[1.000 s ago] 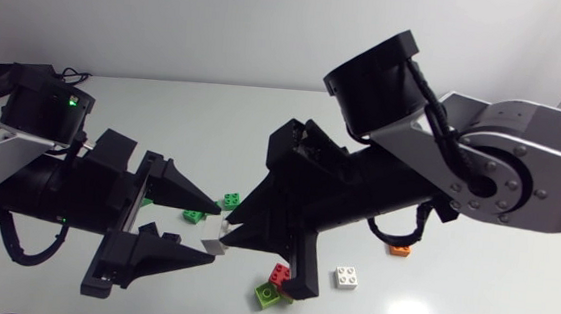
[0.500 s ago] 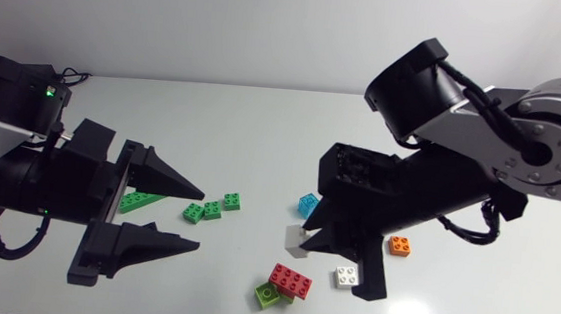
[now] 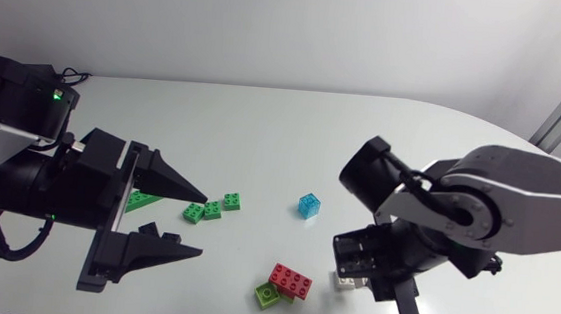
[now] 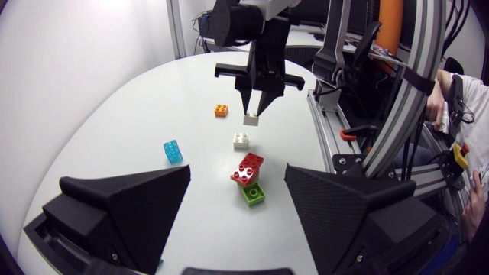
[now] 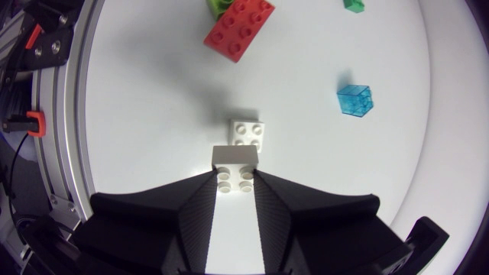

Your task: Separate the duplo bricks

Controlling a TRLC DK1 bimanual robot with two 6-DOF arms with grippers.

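- Head view: the left arm (image 3: 19, 172) lies over the left of the table (image 3: 263, 126). The left gripper (image 3: 201, 222) has its two fingers spread wide with nothing between them.
- Just ahead of its upper fingertip lie three green bricks (image 3: 212, 208) side by side, and a longer green piece (image 3: 138, 202) sits partly behind that finger.
- A blue brick (image 3: 308, 205) stands alone near the middle of the table.
- A red brick (image 3: 291, 279) rests on top of a lime brick (image 3: 268, 294), overlapping it at an angle.
- The right arm (image 3: 502, 210) bends down over the table just beside that pair, its black end pointing at the surface.
- Left wrist view: the right gripper (image 4: 254, 113) hangs tips down across the table, its fingers closed on a small white brick (image 4: 250, 118) lifted clear of the surface.
- A second white brick (image 4: 241, 140) lies on the table just beneath it, and an orange brick (image 4: 221, 110) lies near, apart from both.
- The red-on-lime pair sits ahead of the left gripper, in line with the gap between its parted fingers.
- Right wrist view: both fingers press the small white brick from two sides, studs facing the camera. The second white brick lies just ahead of it; whether the two touch cannot be told. The red brick, the blue brick and a green brick lie farther ahead.
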